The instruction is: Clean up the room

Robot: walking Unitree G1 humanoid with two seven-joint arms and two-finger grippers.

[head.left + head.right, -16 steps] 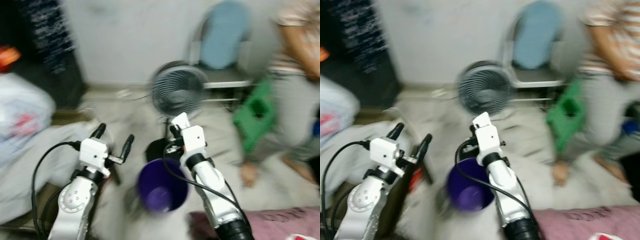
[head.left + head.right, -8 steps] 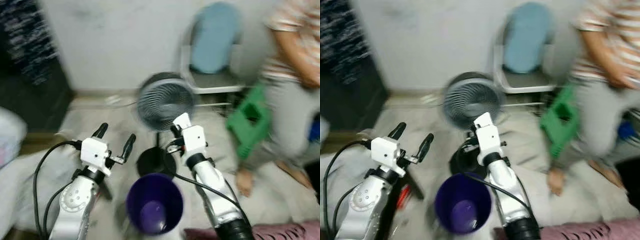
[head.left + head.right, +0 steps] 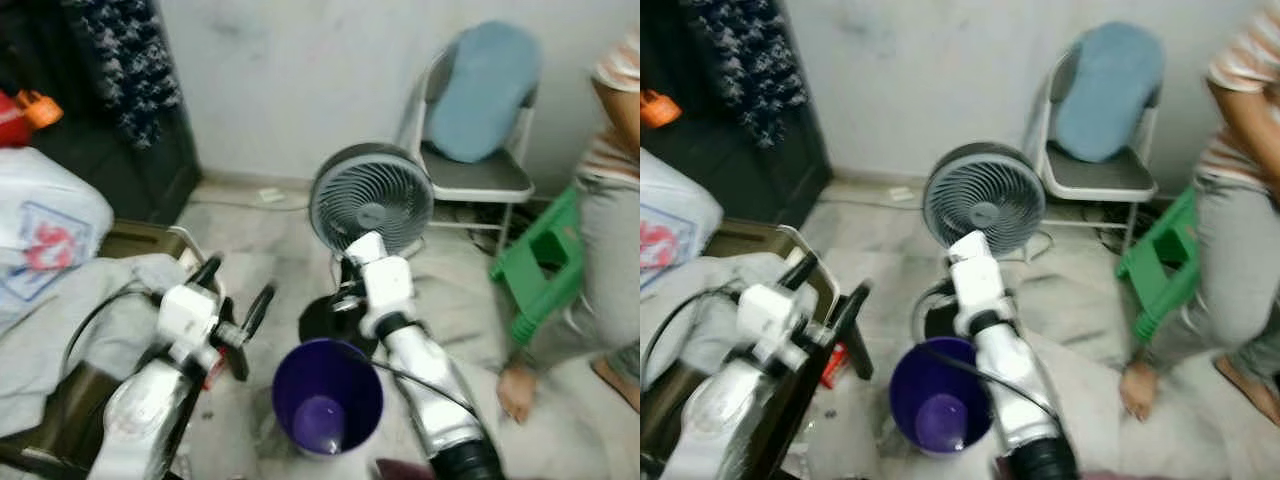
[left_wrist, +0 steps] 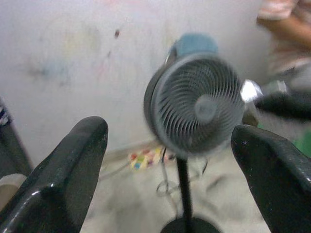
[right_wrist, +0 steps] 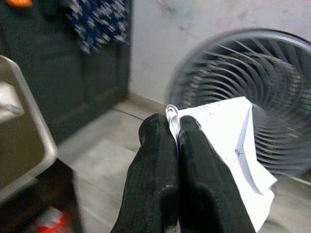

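Closest in, right gripper (image 5: 176, 127) clamped tight on a crumpled white paper (image 5: 228, 141), pinched at one edge, held up in the air in front of the fan. Just below and in front of the body, purple bin (image 3: 327, 397) standing upright on the floor, mouth open, nothing to be made out inside but its own pale bottom. Beside it, left gripper (image 3: 232, 290) raised and spread wide, holding nothing, pointed toward the fan. Off on the left side, grey cloth (image 3: 60, 320) heaped over a low tray (image 3: 805, 250), white bag (image 3: 45, 220) piled above, a small red thing (image 3: 835, 365) lying on the floor by the bin. Further out, standing fan (image 3: 371, 200) on its black base, cable looping across the pale floor. Beyond that, folding chair (image 3: 478, 110) with a blue cushion against the wall, green stool (image 3: 545, 255) tipped near it, a person (image 3: 1240, 200) standing barefoot at the right edge. By the look of it, one scrap picked up and not yet dropped, so barely begun: paper into the bin next, probably, with the red thing, the cloth and the rest of the clutter left to sort. Views a touch blurred, so small litter on the floor hard to call.
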